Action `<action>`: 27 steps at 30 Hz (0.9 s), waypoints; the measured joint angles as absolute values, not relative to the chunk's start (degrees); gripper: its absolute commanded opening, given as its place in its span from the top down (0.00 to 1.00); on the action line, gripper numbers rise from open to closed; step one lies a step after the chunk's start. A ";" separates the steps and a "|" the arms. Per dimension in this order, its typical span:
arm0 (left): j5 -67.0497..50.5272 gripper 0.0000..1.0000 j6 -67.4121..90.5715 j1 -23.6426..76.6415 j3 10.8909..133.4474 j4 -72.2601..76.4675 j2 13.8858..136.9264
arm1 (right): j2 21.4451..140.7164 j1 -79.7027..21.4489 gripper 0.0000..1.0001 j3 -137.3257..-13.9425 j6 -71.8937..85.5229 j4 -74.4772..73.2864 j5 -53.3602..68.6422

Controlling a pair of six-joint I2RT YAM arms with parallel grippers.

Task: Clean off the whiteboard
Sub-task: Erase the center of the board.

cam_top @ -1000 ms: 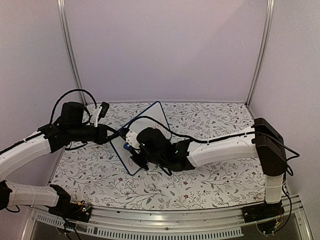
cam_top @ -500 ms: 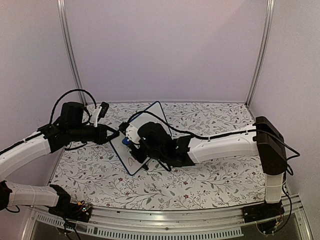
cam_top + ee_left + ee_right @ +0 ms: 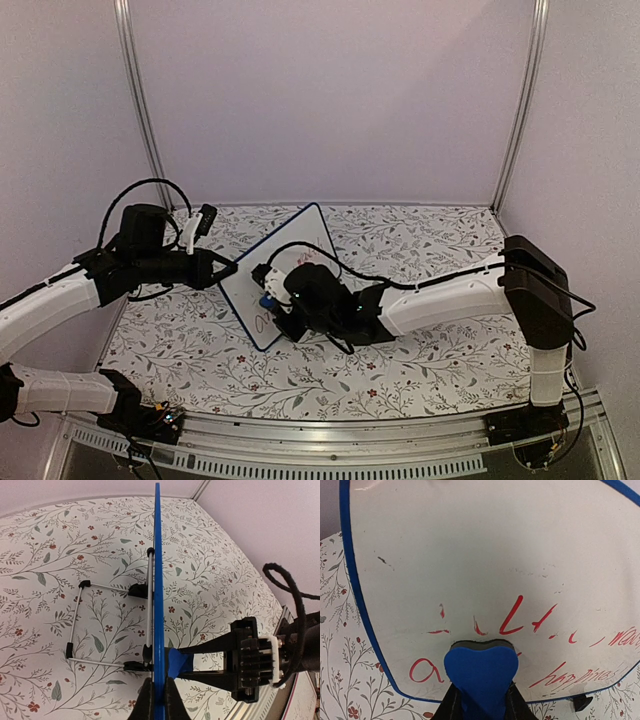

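Whiteboard (image 3: 295,240) edge is pinched by left end effector (image 3: 158,696); blue eraser (image 3: 480,672) is grasped by right end effector (image 3: 480,702). If wipe pressure is overdone, board could be levered out of the pinch and red writing (image 3: 520,617) missed.

The whiteboard (image 3: 300,232) is a white rectangle with rounded corners and a thin blue rim. It stands on edge, tilted, over the left-middle of the flowered table (image 3: 440,235). Its top corner points toward the table's back edge and its low corner toward the table's near left. Seen from the left wrist it is edge-on (just a blue line). Its upper face is blank but for faint smudges, and broken red handwriting runs across the lower part.
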State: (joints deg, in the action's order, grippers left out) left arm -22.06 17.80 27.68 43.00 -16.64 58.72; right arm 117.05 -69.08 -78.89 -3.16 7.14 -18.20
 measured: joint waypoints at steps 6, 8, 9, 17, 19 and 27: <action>-22.39 1.00 17.89 27.68 43.00 -16.60 58.72 | 116.53 -68.88 0.84 -78.54 -2.83 6.90 -18.31; -22.55 1.00 18.04 27.68 43.00 -16.60 58.72 | 116.27 -68.82 0.85 -78.61 -2.87 6.90 -18.31; -22.59 1.00 18.06 27.68 43.00 -16.60 58.72 | 116.18 -68.75 0.85 -78.83 -2.98 6.83 -18.31; -22.61 1.00 18.06 27.68 43.00 -16.60 58.72 | 116.09 -68.55 0.84 -82.50 -4.03 6.48 -17.85; -22.59 1.00 18.06 27.68 43.00 -16.60 58.72 | 116.09 -68.60 0.84 -83.07 -4.14 6.46 -17.63; -22.70 1.00 18.06 27.68 43.00 -16.60 58.70 | 116.09 -69.87 0.84 -85.21 -4.62 6.46 -17.12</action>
State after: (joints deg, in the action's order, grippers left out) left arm -22.70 18.06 27.68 43.00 -16.60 58.70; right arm 116.09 -69.87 -85.21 -4.62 6.46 -17.12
